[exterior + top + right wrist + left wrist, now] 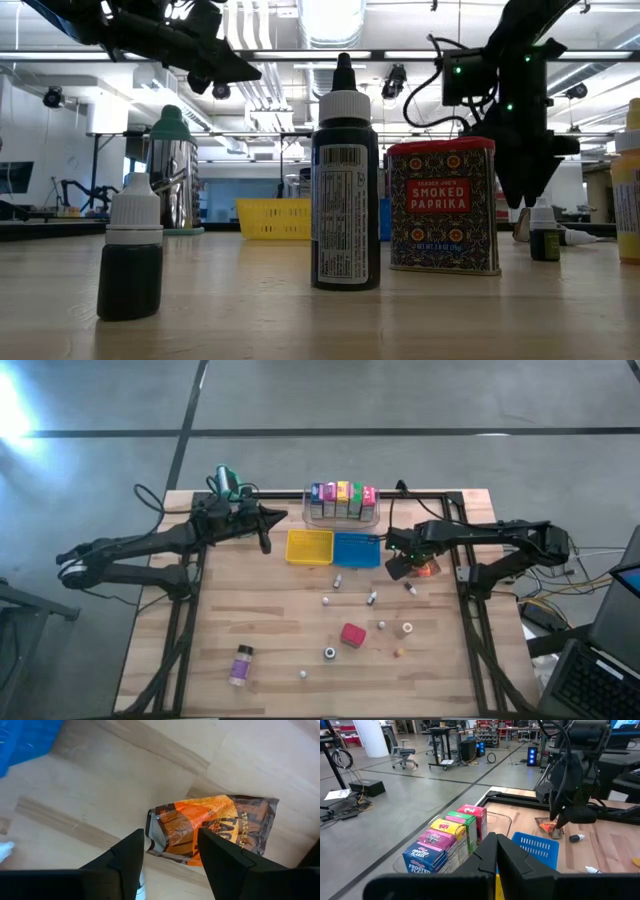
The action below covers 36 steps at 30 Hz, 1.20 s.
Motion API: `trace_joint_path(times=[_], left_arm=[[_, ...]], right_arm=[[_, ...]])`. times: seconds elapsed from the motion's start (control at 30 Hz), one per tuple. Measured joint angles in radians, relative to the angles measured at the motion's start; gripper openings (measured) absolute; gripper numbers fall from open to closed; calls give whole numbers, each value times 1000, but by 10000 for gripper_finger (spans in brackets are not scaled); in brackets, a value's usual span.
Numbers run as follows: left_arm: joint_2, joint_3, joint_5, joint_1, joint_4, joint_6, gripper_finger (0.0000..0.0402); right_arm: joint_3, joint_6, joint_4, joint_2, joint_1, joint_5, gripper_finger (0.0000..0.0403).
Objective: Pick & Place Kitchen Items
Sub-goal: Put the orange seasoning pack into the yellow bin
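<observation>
Right end effector [167, 851] first: your fingers stand apart, straddling the near edge of the crinkled orange foil pouch [215, 827], which lies flat on the pale wooden table [100, 805]; nothing is gripped, and you cannot tell from the wrist view whether the fingertips touch the pouch. From above, that end effector [405, 563] sits just beside the blue square tray [357, 550], with the pouch [428, 569] peeking out on its far-right side.

Nearest your low camera stand a small dark dropper bottle with a white cap [131, 255], a taller dark squeeze bottle with a pointed white-and-black cap [345, 190], and the red smoked-paprika tin [443, 206]. Looking down, the tin [352, 635] lies near the table's front middle, with tiny white and silver pieces scattered around it, such as one [329, 652] just to its left, and a clear jar with a purple label [241, 664] further left.

Farther back, the yellow square tray [308, 546] touches the blue one. Behind both, the clear bin [374, 516] holds a row of colourful cartons [342, 498], blue through pink, yellow, green and red.

Left end effector [264, 543] is clenched shut on nothing, hanging over the back-left of the table just beside the yellow tray, near the tall container with a teal top [225, 481].
</observation>
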Motion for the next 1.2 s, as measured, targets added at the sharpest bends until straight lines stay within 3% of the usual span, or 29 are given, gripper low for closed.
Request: trace_joint_path(times=[0.4,0.87,1.0,1.2], left_arm=[[0,0,0,0,-1,-17,10],[0,0,0,0,-1,-25,10],[0,0,0,0,-1,-26,10],[0,0,0,0,-1,-26,10]], right_arm=[[-4,38,-22,66,51,35,135],[-4,44,-24,61,58,77,16],[-4,44,-24,62,58,75,14],[-4,41,-24,63,58,74,57]])
